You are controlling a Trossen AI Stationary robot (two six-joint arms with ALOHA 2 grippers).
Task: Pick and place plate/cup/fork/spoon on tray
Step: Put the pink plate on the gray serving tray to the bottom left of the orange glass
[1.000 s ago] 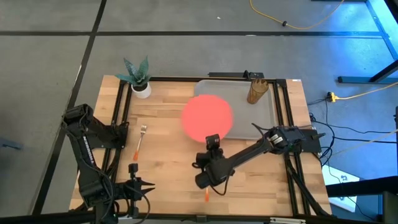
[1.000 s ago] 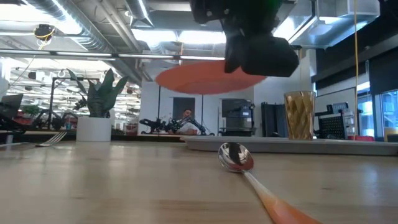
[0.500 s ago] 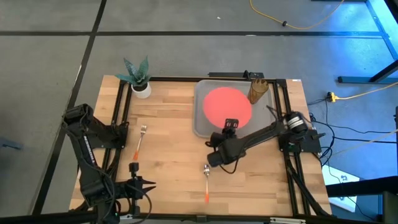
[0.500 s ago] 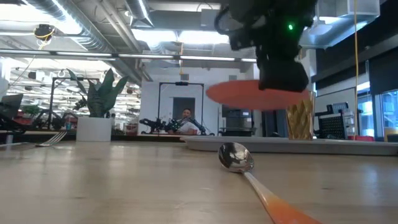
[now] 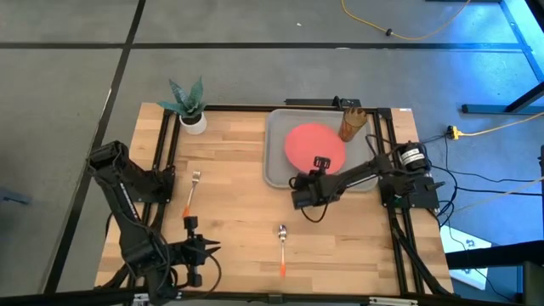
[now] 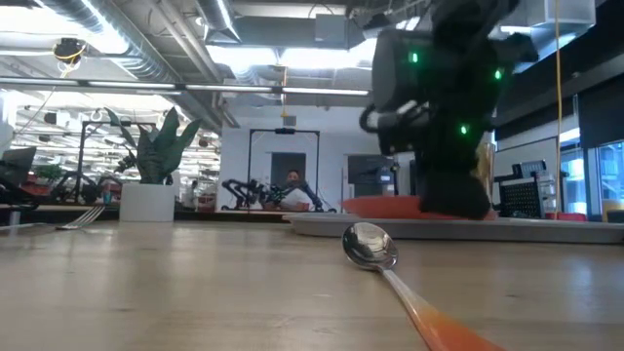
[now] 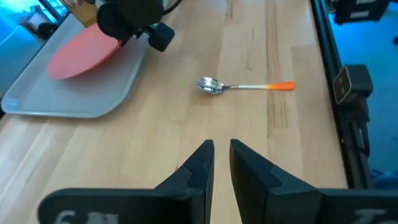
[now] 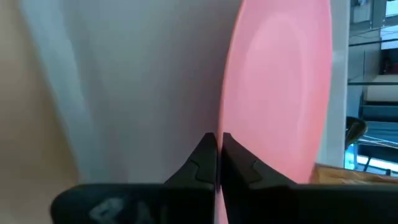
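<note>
- Grey tray [image 5: 274,161] holds 1 coral plate [image 5: 311,144] and 1 amber cup [image 5: 350,123], which stands at its far right corner.
- Right gripper [image 5: 320,163] is clamped on the plate's near rim, low over the tray.
- 1 spoon [image 5: 282,245] and 1 fork [image 5: 192,190] lie on the wooden table [image 5: 229,212].
- Left gripper [image 7: 221,149] grasps nothing, fingers nearly together.

plate [image 5: 314,144]: coral, apparently tilted on tray [image 5: 276,167] | cup [image 5: 351,124]: upright, tray corner

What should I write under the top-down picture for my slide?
Right gripper lowers pink plate onto grey tray.
</note>
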